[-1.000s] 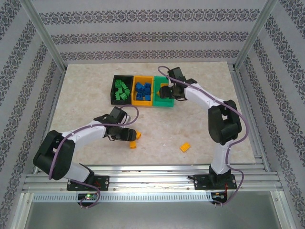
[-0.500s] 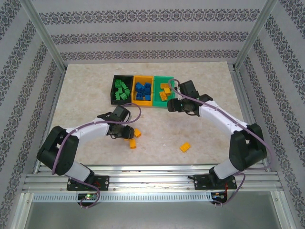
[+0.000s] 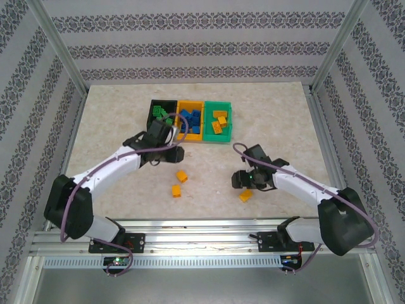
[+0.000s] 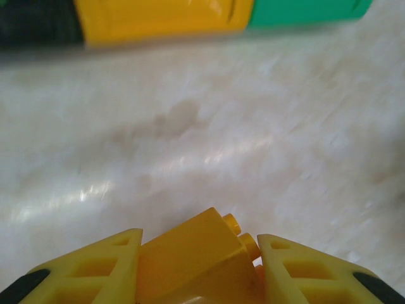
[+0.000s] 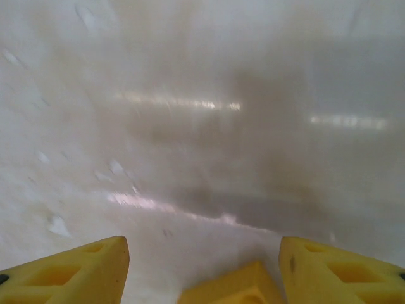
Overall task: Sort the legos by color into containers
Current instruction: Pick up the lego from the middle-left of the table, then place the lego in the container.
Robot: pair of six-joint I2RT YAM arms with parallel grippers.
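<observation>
Left gripper (image 4: pixel 199 247): clamping an orange-yellow brick (image 4: pixel 190 259) between its fingers.
Green bin (image 4: pixel 304 9): sitting ahead and rightward; advising release only once directly above it.
Right gripper (image 5: pixel 202 259): gaping, framing a second orange brick (image 5: pixel 231 285); centring before closing.

Three bins (image 3: pixel 190 137) sit joined in a row at the far middle of the table (image 3: pixel 107 126), bricks (image 3: pixel 219 120) inside each. Just before them hangs the left gripper (image 4: pixel 199 244), a brick (image 4: pixel 190 263) between its fingers. Nearer lie two loose bricks (image 3: pixel 182 176) close together; right of these, a third brick (image 3: pixel 245 196) lies under the right gripper (image 5: pixel 204 250).
</observation>
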